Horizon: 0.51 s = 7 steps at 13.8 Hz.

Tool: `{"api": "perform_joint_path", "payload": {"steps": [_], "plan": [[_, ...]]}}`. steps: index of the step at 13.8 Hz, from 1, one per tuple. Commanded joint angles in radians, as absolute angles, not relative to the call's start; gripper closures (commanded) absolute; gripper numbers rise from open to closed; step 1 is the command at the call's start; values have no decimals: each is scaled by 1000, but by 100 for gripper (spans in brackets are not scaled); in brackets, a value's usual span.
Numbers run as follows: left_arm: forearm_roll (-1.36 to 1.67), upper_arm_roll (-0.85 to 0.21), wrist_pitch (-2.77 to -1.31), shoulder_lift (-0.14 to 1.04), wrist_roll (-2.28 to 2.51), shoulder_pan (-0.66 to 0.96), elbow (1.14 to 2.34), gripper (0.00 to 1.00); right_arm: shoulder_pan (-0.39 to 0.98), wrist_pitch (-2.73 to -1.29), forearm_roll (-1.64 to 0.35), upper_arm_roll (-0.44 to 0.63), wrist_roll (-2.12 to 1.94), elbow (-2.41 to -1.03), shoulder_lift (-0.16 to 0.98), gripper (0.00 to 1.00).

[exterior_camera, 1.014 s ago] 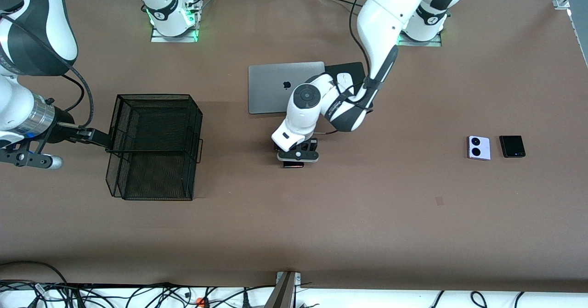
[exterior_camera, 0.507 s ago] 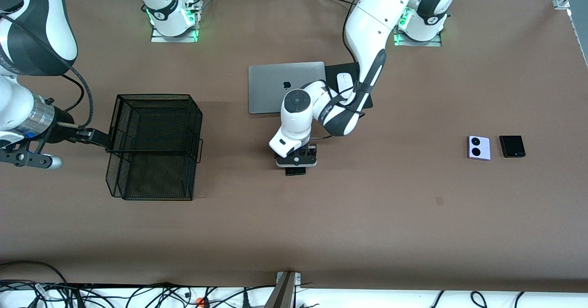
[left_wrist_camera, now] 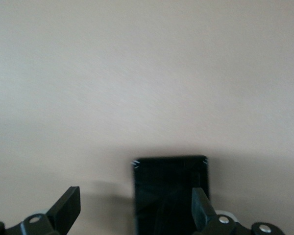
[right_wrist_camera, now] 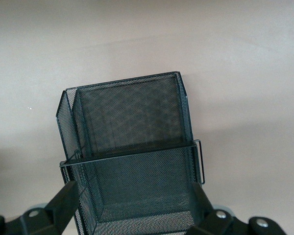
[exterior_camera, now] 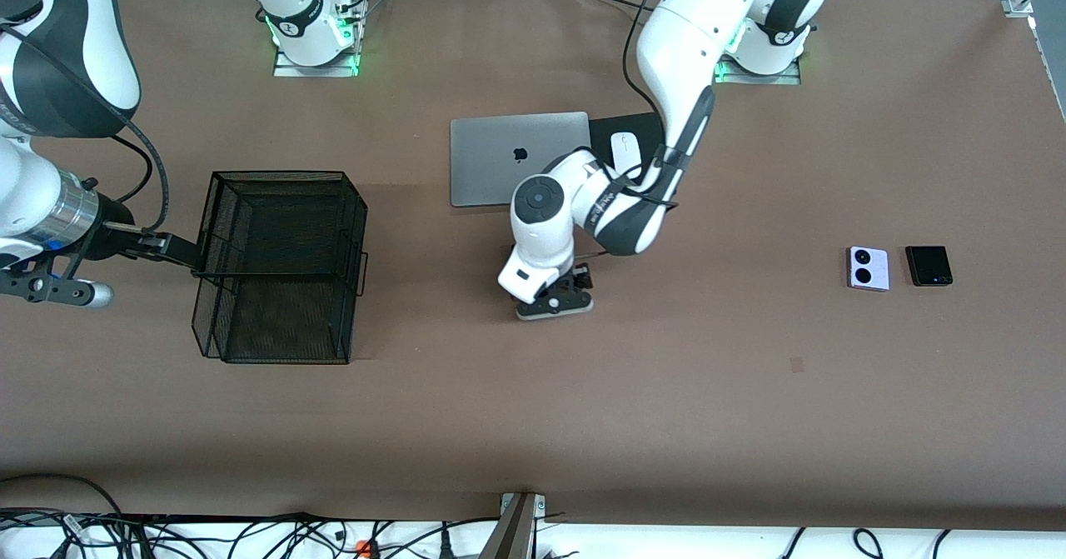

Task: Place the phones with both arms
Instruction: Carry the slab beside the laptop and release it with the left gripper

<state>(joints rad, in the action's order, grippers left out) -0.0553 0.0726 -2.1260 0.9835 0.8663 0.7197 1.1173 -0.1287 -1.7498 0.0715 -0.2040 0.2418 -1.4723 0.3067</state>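
Worktop [exterior_camera: 533, 426] bare and brown across its nearest stretch. Going up the front view, first comes the left claw [exterior_camera: 556, 299], low over the middle of the worktop, arm folded down from its base. Left wrist view: fingers [left_wrist_camera: 66, 209] spread apart, slim black phone [left_wrist_camera: 170, 193] flat on the worktop between them, set against 1 finger, a clear gap to the other. That phone is hidden under the claw in the front view.

At about the same depth, toward the left arm's end: lilac phone [exterior_camera: 868, 268] with 2 black circles, and just beside it, not touching, small black square phone [exterior_camera: 929, 266]. Both flat on the worktop, well apart from the left claw.

Toward the right arm's end: black mesh basket [exterior_camera: 279, 266], standing upright. Right claw [exterior_camera: 179, 249] hangs open well above the basket; right wrist view shows its fingers [right_wrist_camera: 63, 200] spread in the air, the basket well below them.

Farther off: silver laptop [exterior_camera: 500, 159], closed, with white mouse [exterior_camera: 625, 152] on a dark pad beside it.
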Motion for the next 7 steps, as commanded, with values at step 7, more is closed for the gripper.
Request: {"api": "perform_joint_path", "payload": {"steps": [7], "plan": [[-11,72,-1997,634,393,525,1570,0,-123,-1743,55,-209,253,-1456,311,0]]}}
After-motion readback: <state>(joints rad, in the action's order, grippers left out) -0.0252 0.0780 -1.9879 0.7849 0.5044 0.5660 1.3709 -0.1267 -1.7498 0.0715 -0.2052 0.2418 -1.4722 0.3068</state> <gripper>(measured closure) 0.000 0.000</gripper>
